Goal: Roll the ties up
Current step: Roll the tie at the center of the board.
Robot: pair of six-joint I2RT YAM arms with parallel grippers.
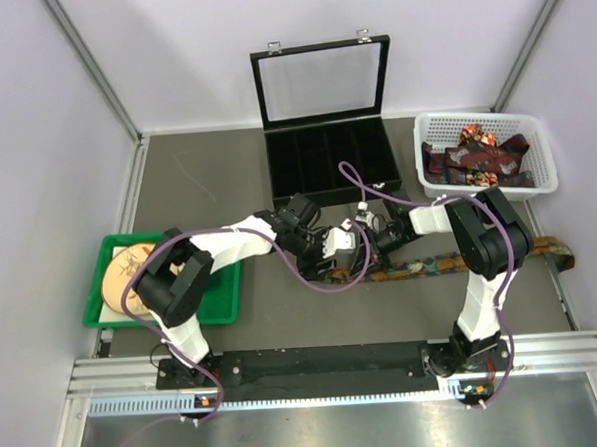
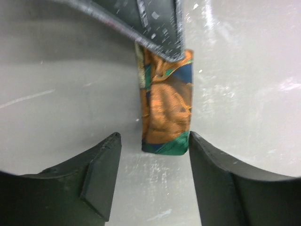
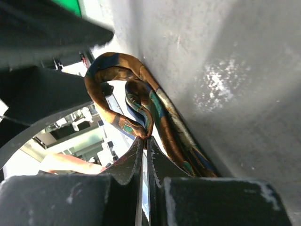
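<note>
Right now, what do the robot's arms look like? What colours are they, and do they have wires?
Both the left arm and the right arm are made of chunky black joints joined by white shells. A thin purple cable loops loosely along each one. The left tool and the right tool each have two dark grey, wedge-shaped fingers.
</note>
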